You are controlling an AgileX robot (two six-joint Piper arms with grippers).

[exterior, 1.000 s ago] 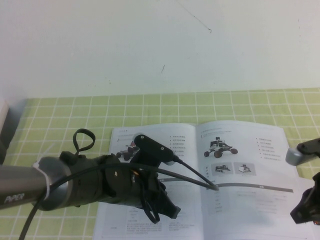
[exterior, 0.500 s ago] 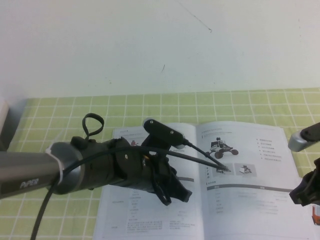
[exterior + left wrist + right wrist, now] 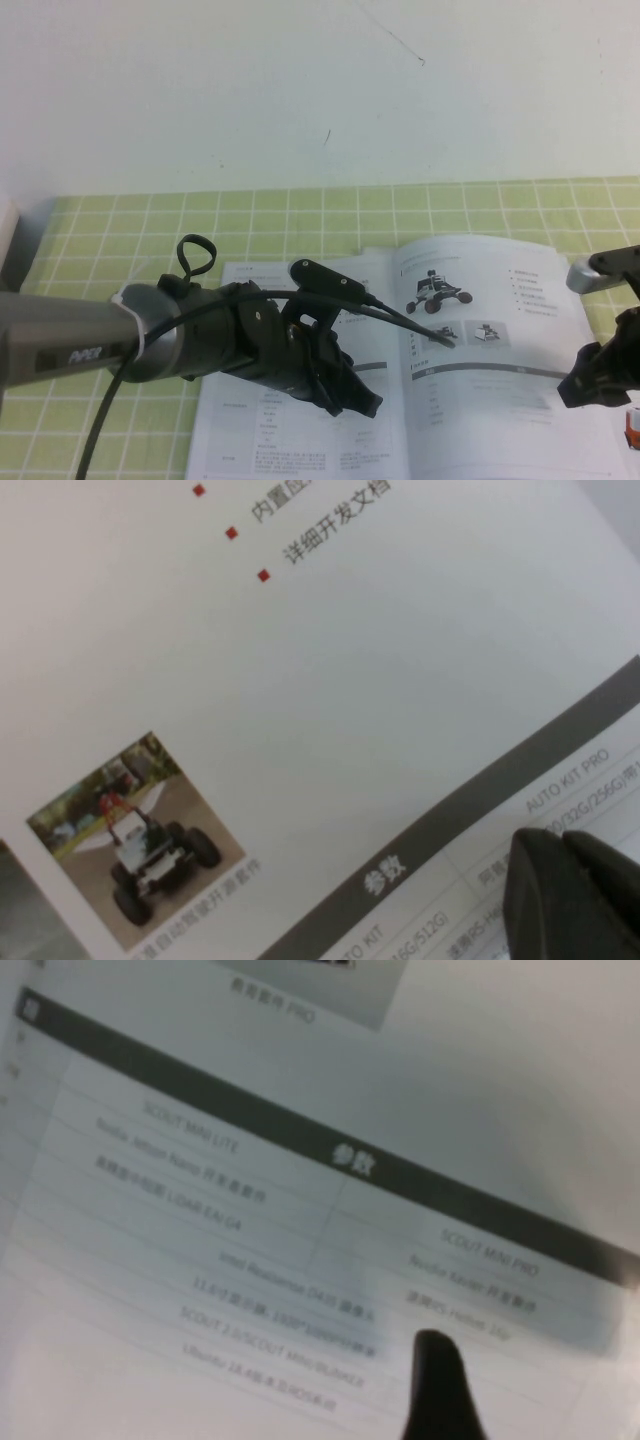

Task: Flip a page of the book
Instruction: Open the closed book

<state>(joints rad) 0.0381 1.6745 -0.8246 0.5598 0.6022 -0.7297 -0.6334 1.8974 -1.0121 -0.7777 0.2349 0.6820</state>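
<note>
i cannot tell how the jaws stand on the right gripper (image 3: pixel 583 378), at the outer edge of the thin white stapled book (image 3: pixel 300 455); they stand closed on the left gripper (image 3: pixel 352 392), over its left side. the rover-printed white page (image 3: pixel 490 420) lies flat, not yet turned.

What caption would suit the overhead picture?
Open book on a green grid mat; left gripper over its left page, right gripper at its right edge.
</note>
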